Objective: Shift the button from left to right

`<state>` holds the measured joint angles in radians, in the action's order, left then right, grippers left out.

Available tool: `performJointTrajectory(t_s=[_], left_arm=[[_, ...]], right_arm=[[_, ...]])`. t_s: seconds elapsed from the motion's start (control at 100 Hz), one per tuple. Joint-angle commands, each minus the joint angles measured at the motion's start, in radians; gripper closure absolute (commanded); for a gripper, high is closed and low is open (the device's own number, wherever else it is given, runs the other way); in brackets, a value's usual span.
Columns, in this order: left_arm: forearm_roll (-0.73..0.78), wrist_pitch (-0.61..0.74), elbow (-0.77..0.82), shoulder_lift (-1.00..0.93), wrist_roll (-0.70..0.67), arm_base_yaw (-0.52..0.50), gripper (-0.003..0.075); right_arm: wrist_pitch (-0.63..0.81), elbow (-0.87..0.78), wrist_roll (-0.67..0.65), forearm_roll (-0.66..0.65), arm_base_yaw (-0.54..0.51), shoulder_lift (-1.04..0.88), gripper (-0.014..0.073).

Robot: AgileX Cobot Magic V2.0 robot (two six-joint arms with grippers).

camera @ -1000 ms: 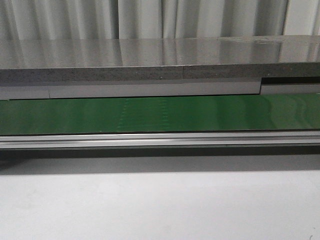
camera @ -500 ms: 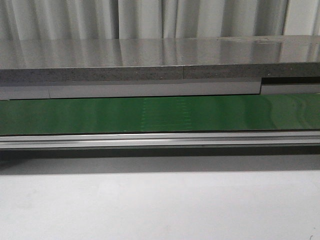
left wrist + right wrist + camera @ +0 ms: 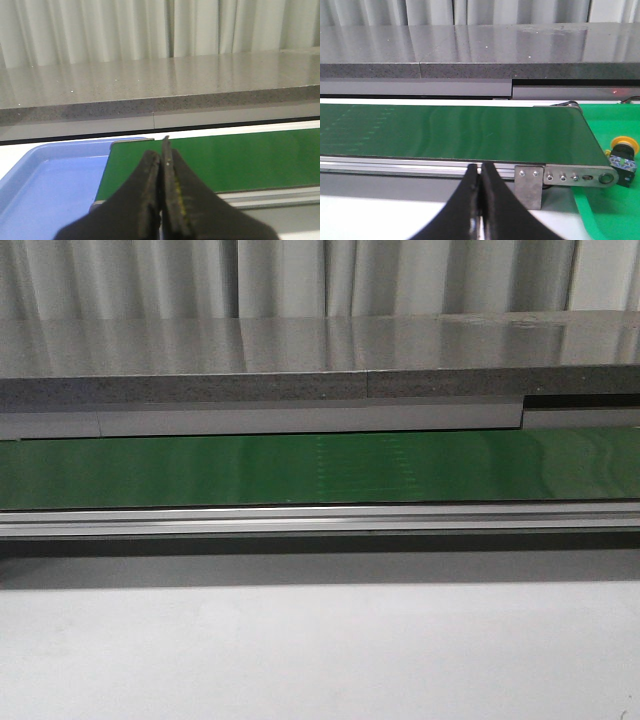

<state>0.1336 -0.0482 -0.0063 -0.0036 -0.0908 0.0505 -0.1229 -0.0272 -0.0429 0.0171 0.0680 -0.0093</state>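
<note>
**Button lies past the belt's end, on the right claw's side**

The small push-button with a round yellow cap on a black boxy body point(image 3: 623, 157) shows only in the right wrist view. There it sits in a bright green tray point(image 3: 605, 210), just beyond the metal roller end point(image 3: 580, 176) of the long green conveyor belt point(image 3: 450, 132), and appears tipped, its cap upward and its marked body toward the roller. Whether it touches the roller bracket cannot be told.

The right claw point(image 3: 480, 172), two dark fingers pressed together and holding nothing, points at the belt's near rail. The button is off to one side of it, beyond the belt's end, rather than straight ahead. So any reach would have to swing sideways along the rail before descending, by this judgement.

The left claw point(image 3: 161, 160) is likewise closed and empty; it faces the belt's other end, where a pale blue plastic tray point(image 3: 45, 185) adjoins the green surface. No button is visible in that tray.

The right arm is judged much the nearer. The front view shows only the belt and the white table point(image 3: 320, 660).
</note>
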Motion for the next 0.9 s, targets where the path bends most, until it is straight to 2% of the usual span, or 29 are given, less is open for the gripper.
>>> performJointTrajectory(t_s=[0.0,0.89], left_arm=[[-0.012,0.101,0.03,-0.034,-0.011,0.01,0.0739],[-0.016,0.089,0.045,-0.034,-0.011,0.01,0.0739]], right_arm=[[0.088,0.019,-0.001,-0.009,-0.001,-0.017,0.0661],[0.088,0.019,-0.001,-0.009,-0.001,-0.017,0.0661]])
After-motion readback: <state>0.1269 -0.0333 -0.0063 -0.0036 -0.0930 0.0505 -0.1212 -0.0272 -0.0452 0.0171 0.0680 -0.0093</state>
